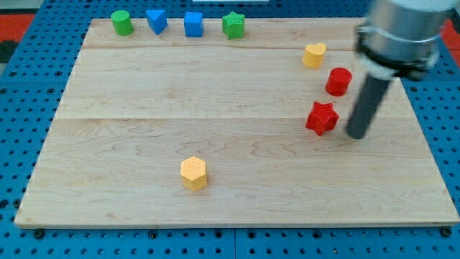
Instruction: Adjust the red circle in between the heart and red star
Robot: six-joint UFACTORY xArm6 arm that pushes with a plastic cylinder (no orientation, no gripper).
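The red circle [338,81] sits on the wooden board at the view's right, between the yellow heart [314,55] above it and the red star [321,118] below it. It lies a little right of the line joining the two. My tip [356,134] rests on the board just right of the red star and below the red circle, touching neither as far as I can see.
A green circle [121,22], a blue triangle-like block [157,21], a blue square [192,24] and a green star [233,25] stand in a row along the view's top. A yellow hexagon [193,173] lies at bottom centre. The board's right edge [424,137] is near.
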